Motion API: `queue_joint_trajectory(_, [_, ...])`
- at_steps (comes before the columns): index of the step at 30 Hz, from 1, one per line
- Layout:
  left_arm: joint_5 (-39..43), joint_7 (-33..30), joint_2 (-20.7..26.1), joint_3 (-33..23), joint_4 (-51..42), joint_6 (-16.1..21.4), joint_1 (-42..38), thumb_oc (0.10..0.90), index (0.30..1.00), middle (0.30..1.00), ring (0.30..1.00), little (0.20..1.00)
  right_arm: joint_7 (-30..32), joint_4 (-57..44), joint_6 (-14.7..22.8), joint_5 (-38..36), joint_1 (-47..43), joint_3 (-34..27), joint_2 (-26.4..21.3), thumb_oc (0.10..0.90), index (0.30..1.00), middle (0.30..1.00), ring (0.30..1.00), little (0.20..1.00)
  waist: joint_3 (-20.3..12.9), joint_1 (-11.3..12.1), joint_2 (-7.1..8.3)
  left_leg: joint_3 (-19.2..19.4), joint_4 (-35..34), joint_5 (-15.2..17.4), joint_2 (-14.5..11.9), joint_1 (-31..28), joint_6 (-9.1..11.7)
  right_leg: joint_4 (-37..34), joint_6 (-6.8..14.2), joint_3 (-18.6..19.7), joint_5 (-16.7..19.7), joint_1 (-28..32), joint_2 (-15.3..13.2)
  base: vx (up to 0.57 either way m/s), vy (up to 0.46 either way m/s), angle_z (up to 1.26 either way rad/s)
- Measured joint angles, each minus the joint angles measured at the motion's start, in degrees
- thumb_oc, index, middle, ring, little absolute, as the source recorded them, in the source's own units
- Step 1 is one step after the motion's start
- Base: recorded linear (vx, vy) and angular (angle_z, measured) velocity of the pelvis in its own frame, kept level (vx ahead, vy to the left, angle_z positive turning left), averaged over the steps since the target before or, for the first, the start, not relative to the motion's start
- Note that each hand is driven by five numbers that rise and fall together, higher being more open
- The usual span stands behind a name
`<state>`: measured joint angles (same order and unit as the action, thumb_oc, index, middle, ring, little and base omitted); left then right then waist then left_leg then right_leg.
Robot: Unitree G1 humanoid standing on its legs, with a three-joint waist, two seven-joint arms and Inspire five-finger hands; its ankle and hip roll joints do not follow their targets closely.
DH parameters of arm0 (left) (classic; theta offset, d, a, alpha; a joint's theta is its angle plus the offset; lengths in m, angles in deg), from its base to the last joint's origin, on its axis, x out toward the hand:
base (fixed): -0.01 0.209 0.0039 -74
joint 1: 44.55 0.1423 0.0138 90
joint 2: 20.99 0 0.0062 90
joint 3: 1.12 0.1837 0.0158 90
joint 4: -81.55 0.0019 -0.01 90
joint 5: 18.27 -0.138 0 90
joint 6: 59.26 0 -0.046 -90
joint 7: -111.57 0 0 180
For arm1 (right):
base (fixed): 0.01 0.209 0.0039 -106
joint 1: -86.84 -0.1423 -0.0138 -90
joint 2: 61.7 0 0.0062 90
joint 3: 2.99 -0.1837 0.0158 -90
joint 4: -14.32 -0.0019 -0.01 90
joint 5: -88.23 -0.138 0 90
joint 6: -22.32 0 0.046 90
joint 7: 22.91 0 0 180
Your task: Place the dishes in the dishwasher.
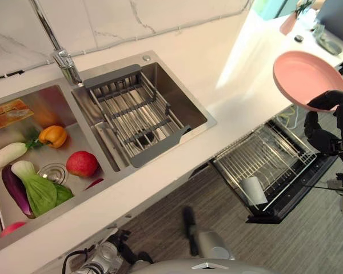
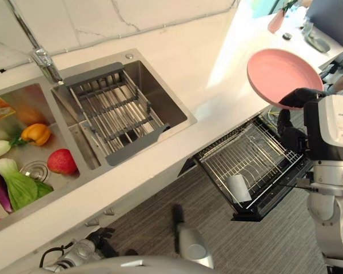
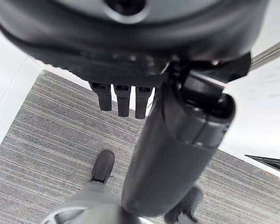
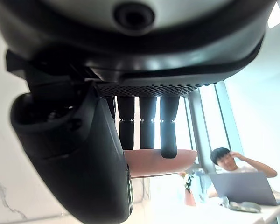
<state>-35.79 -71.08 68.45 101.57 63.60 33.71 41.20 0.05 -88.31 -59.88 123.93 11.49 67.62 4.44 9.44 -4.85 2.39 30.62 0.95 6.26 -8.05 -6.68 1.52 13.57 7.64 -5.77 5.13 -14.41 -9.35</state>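
Observation:
A round pink plate (image 1: 304,77) is held tilted in the air over the counter's corner, above the pulled-out dishwasher rack (image 1: 274,149). My right hand (image 1: 322,132) is shut on its near rim. In the right wrist view the fingers (image 4: 147,126) lie over the plate (image 4: 163,163) and the thumb sits beneath it. The wire rack holds one white cup (image 1: 254,190) near its front. My left hand (image 3: 177,154) hangs low over the striped floor with its fingers (image 3: 123,99) straight and holds nothing.
A steel double sink is set in the white counter (image 1: 217,68). Its right basin holds a grey drain rack (image 1: 131,114), and its left basin has several vegetables and a red apple (image 1: 82,163). A faucet (image 1: 66,61) stands behind. A person (image 4: 229,161) sits at a laptop.

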Motion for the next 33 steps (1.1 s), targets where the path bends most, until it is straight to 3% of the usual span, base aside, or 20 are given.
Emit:
queue_joint_trajectory(1, [-0.01,-0.22,0.12,-0.01,-0.56,0.05,0.32,0.800,0.900,0.900,0.900,0.900,-0.44,0.24,-0.41,0.36,0.72,0.92,-0.06,0.400,0.300,0.300,0.300,0.300,-0.43,1.45,0.54,0.19,0.75,0.24,-0.14,-0.67,0.20,0.97,-2.43,-1.89,1.64,2.04,-1.83,-0.16,-0.182,-0.36])
queue_joint_trajectory(2, [0.06,-1.05,1.16,-0.56,-0.93,0.26,0.44,0.800,0.900,0.900,0.900,0.900,-0.72,1.31,-0.04,0.44,-0.49,3.18,1.08,0.400,0.300,0.300,0.300,0.300,-0.04,2.70,2.29,0.58,7.58,1.31,-1.60,3.49,0.65,-4.89,-5.41,-1.29,1.69,4.25,-0.52,-0.04,-0.187,-0.74])
queue_joint_trajectory(3, [0.07,-1.29,1.80,-0.83,-1.70,0.32,-0.10,0.800,0.900,0.900,0.900,0.900,-1.04,2.50,-0.03,0.65,-3.36,5.42,2.12,0.400,0.300,0.300,0.300,0.300,-0.06,4.49,4.17,-2.01,9.77,2.17,1.05,7.73,-1.10,-10.96,-5.00,0.30,4.98,3.80,-0.67,-0.06,-0.212,-1.14])
queue_joint_trajectory(4, [0.01,-0.99,0.53,-1.32,-2.89,0.11,-0.94,0.800,0.900,0.900,0.900,0.900,-2.21,2.74,-0.11,1.35,-6.19,5.93,1.65,0.400,0.300,0.300,0.300,0.300,-0.44,5.49,3.18,-3.62,1.48,1.17,4.59,10.28,-4.05,-18.14,-0.20,1.72,10.20,3.67,-0.32,-0.05,-0.246,-1.04])
queue_joint_trajectory(5, [-0.03,-0.66,0.02,-2.30,-2.75,-0.08,-1.56,0.800,0.900,0.900,0.900,0.900,-3.07,2.76,-0.69,2.80,-6.70,5.87,1.39,0.400,0.300,0.300,0.300,0.300,-0.38,4.73,1.73,-4.07,-3.86,-5.85,4.61,9.81,-1.37,-19.04,-0.45,2.73,8.35,4.11,1.10,-0.10,-0.241,-0.59])
queue_joint_trajectory(6, [0.00,-0.64,-0.52,-2.49,-3.11,-0.12,-1.98,0.800,0.900,0.900,0.900,0.900,-4.35,2.48,-1.35,2.87,-4.50,6.04,1.59,0.400,0.300,0.300,0.300,0.300,-0.17,4.46,2.16,-3.91,-4.56,-7.15,4.18,8.21,-0.69,-19.12,-1.31,1.79,7.10,5.80,1.73,-0.04,-0.216,-0.05])
queue_joint_trajectory(8, [0.01,-0.63,-1.57,-2.66,-3.27,0.81,-1.07,0.800,0.900,0.900,0.900,0.900,-5.22,2.04,-1.51,3.01,0.07,6.37,1.55,0.400,0.300,0.300,0.300,0.300,-0.54,4.52,2.62,-3.11,-2.94,-6.34,1.85,4.86,0.57,-19.16,-1.89,1.51,5.68,9.56,3.79,-0.05,-0.148,-0.15])
queue_joint_trajectory(10, [0.02,-0.42,-1.75,-2.70,-3.13,1.08,0.32,0.800,0.900,0.900,0.900,0.900,-5.29,1.04,-1.09,2.99,2.39,6.35,1.41,0.400,0.300,0.300,0.300,0.300,-3.89,3.99,4.34,-2.52,-2.94,-4.30,1.52,4.40,2.97,-19.29,-3.46,1.62,0.42,9.49,4.22,-0.07,-0.135,-0.32])
queue_joint_trajectory(11, [0.02,0.10,-2.66,-2.68,-3.08,1.00,0.45,0.800,0.900,0.900,0.900,0.900,-5.32,0.61,-1.02,2.96,1.99,6.02,1.09,0.400,0.300,0.300,0.300,0.300,-4.05,2.66,4.06,-1.77,-3.30,-5.19,0.35,3.81,3.16,-19.24,-3.66,1.90,1.01,9.66,5.59,-0.06,-0.136,-0.37])
queue_joint_trajectory(13, [0.02,0.63,-3.34,-2.66,-3.07,1.03,0.60,0.800,0.900,0.900,0.900,0.900,-5.39,0.60,-1.10,2.96,2.01,5.52,0.84,0.400,0.300,0.300,0.300,0.300,-4.25,2.57,3.69,-1.67,-3.31,-5.37,-0.22,3.57,3.20,-19.23,-3.67,2.37,1.02,9.77,6.16,-0.02,-0.080,-0.16])
queue_joint_trajectory(15, [0.02,0.83,-5.10,-2.58,-3.06,1.24,0.89,0.800,0.900,0.900,0.900,0.900,-5.48,0.59,-1.04,2.96,2.97,4.32,-0.36,0.400,0.300,0.300,0.300,0.300,-5.10,2.32,1.91,-1.99,-3.27,-5.87,-0.90,3.49,3.94,-19.25,-3.71,1.99,0.96,9.97,6.73,-0.03,-0.104,0.10])
queue_joint_trajectory(17, [0.00,0.81,-5.54,-2.55,-3.00,1.23,0.96,0.800,0.900,0.900,0.900,0.900,-5.57,0.60,-0.71,2.97,3.95,4.18,-1.21,0.400,0.300,0.300,0.300,0.300,-5.22,1.95,1.05,-2.63,-3.29,-5.97,-1.03,3.33,3.96,-19.25,-3.98,1.38,0.77,10.48,6.78,-0.01,-0.055,0.27])
queue_joint_trajectory(18, [0.00,0.70,-6.16,-2.57,-2.94,1.21,1.65,0.800,0.900,0.900,0.900,0.900,-5.80,0.61,0.04,2.99,7.03,3.55,-1.22,0.400,0.300,0.300,0.300,0.300,-6.00,1.70,-0.46,-3.61,-3.95,-6.07,-1.11,2.68,3.98,-19.30,-4.23,-0.10,-0.03,11.76,6.92,0.00,-0.017,0.33])
queue_joint_trajectory(20, [-0.13,0.64,-6.37,-2.24,-3.07,1.23,1.73,0.800,0.900,0.900,0.900,0.900,-6.50,0.62,0.35,3.07,7.91,3.54,-1.19,0.400,0.300,0.300,0.300,0.300,-6.36,1.69,-1.73,-3.61,-5.14,-6.39,-1.01,1.81,4.27,-19.29,-4.04,-0.25,-0.17,12.15,7.00,0.00,-0.003,0.18])
queue_joint_trajectory(24, [-1.15,0.73,-6.91,-1.67,-3.09,1.15,2.27,0.800,0.900,0.900,0.900,0.900,-6.71,1.14,-0.01,5.10,11.44,3.54,-0.22,0.400,0.300,0.300,0.300,0.300,-6.25,1.21,-3.25,-3.80,-6.13,-6.50,-0.48,0.79,4.34,-19.28,-3.85,-0.25,-0.34,13.10,6.65,0.00,0.009,0.00])
queue_joint_trajectory(30, [-1.22,0.53,-7.32,0.19,-3.11,0.95,1.77,0.800,0.900,0.900,0.900,0.900,-6.28,5.00,-1.63,7.20,16.99,2.74,6.14,0.400,0.300,0.300,0.300,0.300,-6.06,-0.13,-2.70,-4.55,-6.22,-6.18,0.54,0.77,3.83,-19.23,-3.68,-0.62,-0.46,13.37,5.60,0.01,0.055,0.06])
queue_joint_trajectory(33, [-1.20,0.00,-7.39,0.63,-3.11,0.94,1.84,0.800,0.900,0.900,0.900,0.900,-6.25,7.78,-2.66,7.04,17.72,3.48,6.88,0.400,0.300,0.300,0.300,0.300,-5.90,-0.79,-2.44,-4.51,-6.12,-6.13,1.07,0.58,3.74,-19.22,-3.75,-0.56,-0.38,13.59,5.04,0.00,0.029,0.00])
